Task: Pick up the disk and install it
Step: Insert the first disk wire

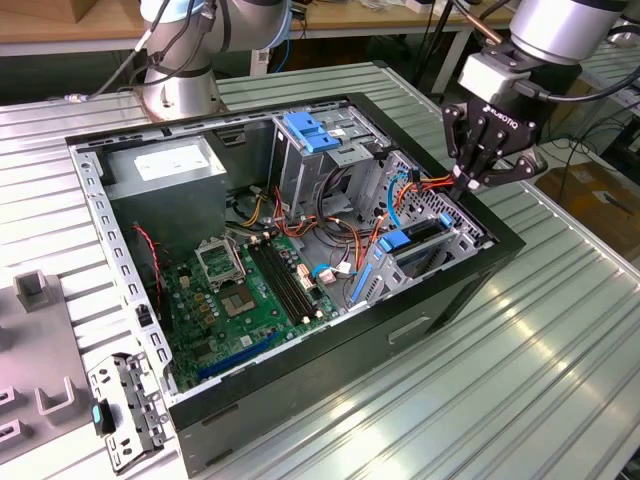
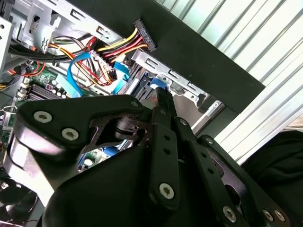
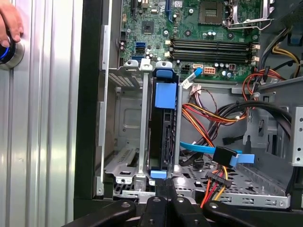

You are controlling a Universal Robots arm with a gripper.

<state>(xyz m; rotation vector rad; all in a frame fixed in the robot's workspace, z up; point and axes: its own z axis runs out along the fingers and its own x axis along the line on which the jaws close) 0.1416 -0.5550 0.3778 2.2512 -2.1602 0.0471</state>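
Note:
The disk (image 3: 163, 135) stands on edge in a slot of the metal drive bay (image 3: 123, 165) at the corner of the open computer case (image 1: 470, 290). Blue carrier parts show at both of its ends. In the exterior view its blue rail (image 1: 408, 243) sits in that bay on the exterior view's right. My gripper (image 1: 468, 188) hangs over the bay's outer end. In both wrist views its fingers (image 3: 158, 189) are pressed together, with the gripper (image 2: 164, 97) tip right at the disk's near blue end (image 2: 158, 84). Nothing shows between the fingers.
A person's hand (image 3: 9, 21) rests by a round lit button (image 3: 8, 53) on the ribbed table. Bundled cables with a black connector (image 3: 222, 158) hang beside the bay. The tall drive cage with its blue latch (image 1: 310, 130), motherboard (image 1: 250, 285) and power supply (image 1: 165, 165) are in the case.

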